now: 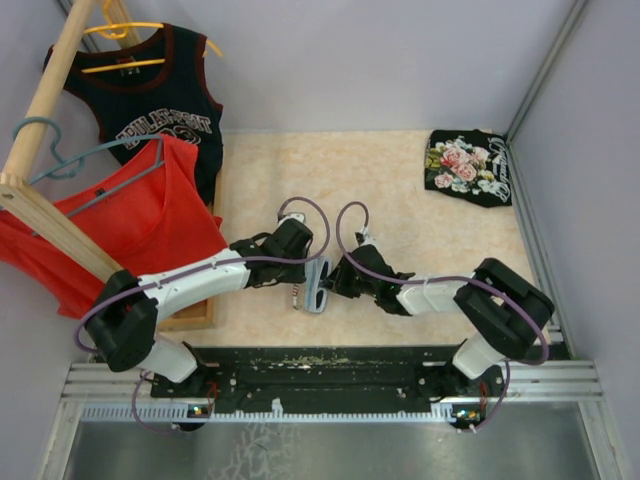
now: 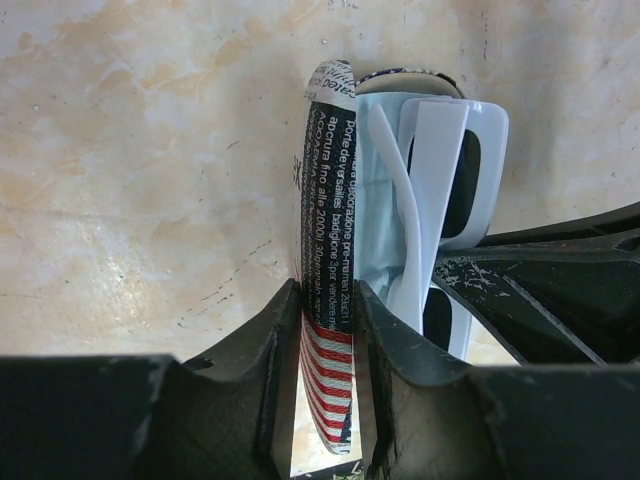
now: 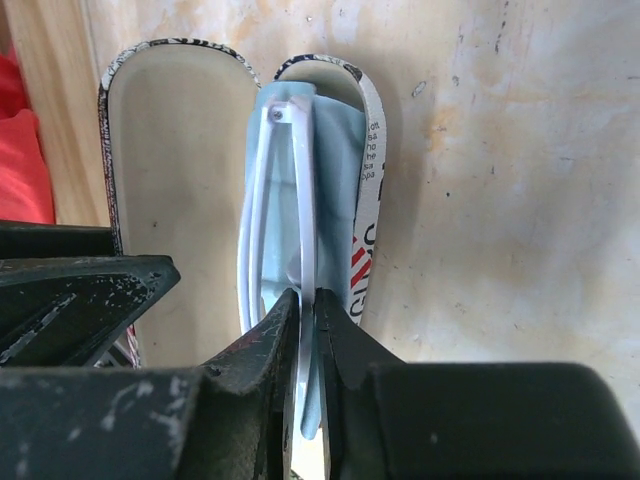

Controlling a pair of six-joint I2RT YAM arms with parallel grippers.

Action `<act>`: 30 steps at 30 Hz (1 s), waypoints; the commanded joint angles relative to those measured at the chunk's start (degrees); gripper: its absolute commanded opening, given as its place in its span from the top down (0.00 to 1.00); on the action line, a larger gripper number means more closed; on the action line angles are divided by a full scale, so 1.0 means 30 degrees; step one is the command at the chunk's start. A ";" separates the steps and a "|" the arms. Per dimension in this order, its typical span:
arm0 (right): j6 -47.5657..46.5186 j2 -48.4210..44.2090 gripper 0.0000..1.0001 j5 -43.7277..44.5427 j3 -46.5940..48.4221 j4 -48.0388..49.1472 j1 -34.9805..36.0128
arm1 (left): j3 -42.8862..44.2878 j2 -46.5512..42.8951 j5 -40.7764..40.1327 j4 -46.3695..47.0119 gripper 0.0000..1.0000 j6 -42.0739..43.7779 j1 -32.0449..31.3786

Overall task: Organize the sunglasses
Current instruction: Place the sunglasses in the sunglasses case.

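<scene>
The flag-print case [image 2: 325, 180] lies open on the table with a light-blue cloth [image 2: 378, 230] inside it. The white sunglasses [image 2: 440, 170] rest folded on that cloth, dark lenses facing sideways. My left gripper [image 2: 328, 300] is shut on the case's side wall. In the right wrist view the case's lid [image 3: 180, 200] lies open to the left, and the sunglasses [image 3: 305, 180] sit over the cloth [image 3: 335, 180]. My right gripper [image 3: 306, 300] is shut on the white front frame of the sunglasses. From above, both grippers meet at the case [image 1: 316, 300] in the table's near middle.
A wooden clothes rack [image 1: 50, 100] stands at the left with a red top [image 1: 130, 220] and a black jersey [image 1: 160, 110] on hangers. Its base [image 1: 190, 320] lies near my left arm. A folded black floral garment [image 1: 468, 165] sits at the far right.
</scene>
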 commanded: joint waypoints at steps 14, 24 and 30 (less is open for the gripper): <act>-0.1164 -0.2017 0.81 0.1099 0.1025 -0.1480 0.0192 | 0.0737 -0.0114 -0.0622 -0.0258 0.67 -0.0190 -0.0090; -0.1360 -0.1889 0.83 0.1069 0.0924 -0.1559 0.0190 | 0.0796 -0.0089 -0.0564 -0.0275 0.67 -0.0177 -0.0106; -0.1451 -0.1684 0.90 0.1108 0.0960 -0.1519 0.0186 | 0.0797 -0.0132 -0.0585 -0.0317 0.67 -0.0177 -0.0093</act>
